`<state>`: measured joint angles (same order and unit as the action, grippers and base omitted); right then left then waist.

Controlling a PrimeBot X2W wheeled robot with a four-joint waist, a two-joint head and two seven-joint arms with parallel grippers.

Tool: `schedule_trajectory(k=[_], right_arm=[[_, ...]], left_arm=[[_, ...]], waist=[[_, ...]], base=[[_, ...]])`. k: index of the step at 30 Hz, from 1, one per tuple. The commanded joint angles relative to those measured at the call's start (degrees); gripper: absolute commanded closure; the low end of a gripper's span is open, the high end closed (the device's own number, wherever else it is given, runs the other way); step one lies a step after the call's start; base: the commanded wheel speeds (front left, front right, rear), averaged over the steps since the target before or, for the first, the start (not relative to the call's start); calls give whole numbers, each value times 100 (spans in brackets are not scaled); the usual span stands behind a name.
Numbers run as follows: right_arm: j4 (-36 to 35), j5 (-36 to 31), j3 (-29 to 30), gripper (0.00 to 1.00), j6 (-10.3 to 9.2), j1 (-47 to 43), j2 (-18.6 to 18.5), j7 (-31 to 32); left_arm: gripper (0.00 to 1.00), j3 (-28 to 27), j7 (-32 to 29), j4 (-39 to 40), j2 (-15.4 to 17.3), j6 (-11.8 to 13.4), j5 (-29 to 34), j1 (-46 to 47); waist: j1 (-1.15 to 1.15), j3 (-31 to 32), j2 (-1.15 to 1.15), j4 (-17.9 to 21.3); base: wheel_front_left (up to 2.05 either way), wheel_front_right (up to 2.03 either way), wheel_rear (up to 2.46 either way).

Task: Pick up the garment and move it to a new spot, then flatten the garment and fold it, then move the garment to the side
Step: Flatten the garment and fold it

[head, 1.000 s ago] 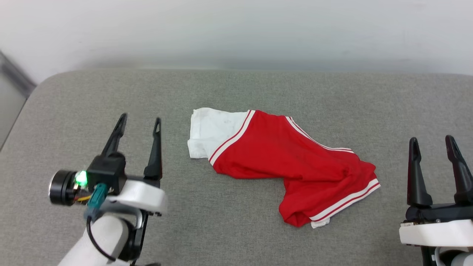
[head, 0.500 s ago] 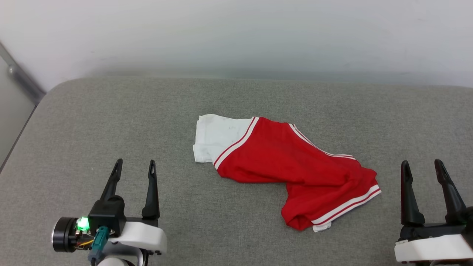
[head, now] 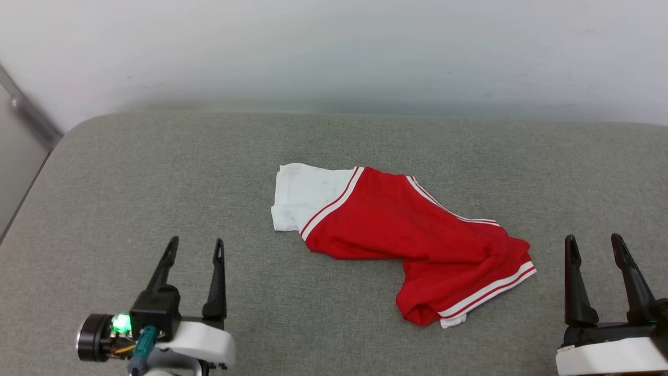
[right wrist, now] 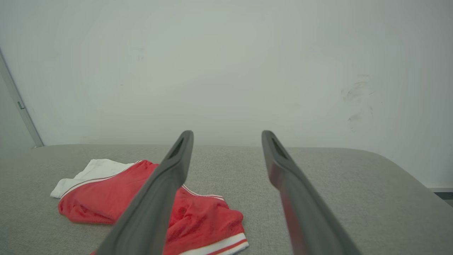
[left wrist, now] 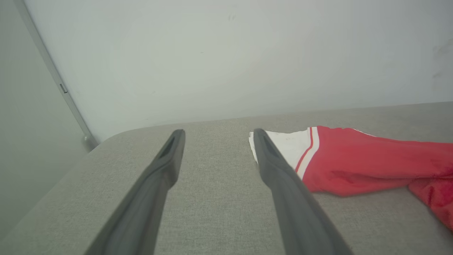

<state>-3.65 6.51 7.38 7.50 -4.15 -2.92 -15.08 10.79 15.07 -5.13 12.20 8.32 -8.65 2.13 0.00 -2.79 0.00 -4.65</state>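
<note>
**Both tools wide and empty, garment bunched mid-counter**

- The garment (head: 412,237) lies in a loose heap at the middle of the grey fabric counter (head: 156,172). It runs on a diagonal, with the white sleeve (head: 300,196) at its 10 o'clock end and the striped hem (head: 488,290) at its 5 o'clock end. The red body is folded over itself and no lettering is visible.
- My left tool (head: 197,241) sits at about 8 o'clock from the heap. Its fingers are spread full wide and hold nothing. It is well apart from the cloth, fingers pointing to 12 toward the wall (head: 334,52).
- My right tool (head: 593,237) sits at about 4 o'clock, near the hem end but not touching. It is equally wide and empty.
- Why this stance, as I read it: one tool flanks each end of the heap, so either end is reachable without crossing arms. Wide fingers suit pinching a thick fold.
- Both tools are held well above the counter, judging by the wrist views.
- Task status, my judgement: nothing is lifted yet, and the pick-up is the step in hand.
- Likely grasp points are the sleeve edge for the left tool and the hem corner for the right.
- Risk: pinching only the top layer would let the heap drag and twist.
</note>
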Motion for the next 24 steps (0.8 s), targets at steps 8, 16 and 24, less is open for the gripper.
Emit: schedule_trajectory(k=[8,16,24], right_arm=[[-91,-67,12,0,-2,219,8,-14],[-162,-100,-5,0,-2,455,7,-14],[-247,-149,8,0,-2,673,8,-14]], left_arm=[[0,-239,14,6,215,-716,133,1164],[0,-178,-144,-357,691,-1372,27,2791],[0,299,-875,-507,1093,-1563,-421,4165]], waist=[[0,-261,0,20],[0,-645,0,149],[0,-1118,0,283]], base=[[0,0,0],[0,0,0],[0,0,0]])
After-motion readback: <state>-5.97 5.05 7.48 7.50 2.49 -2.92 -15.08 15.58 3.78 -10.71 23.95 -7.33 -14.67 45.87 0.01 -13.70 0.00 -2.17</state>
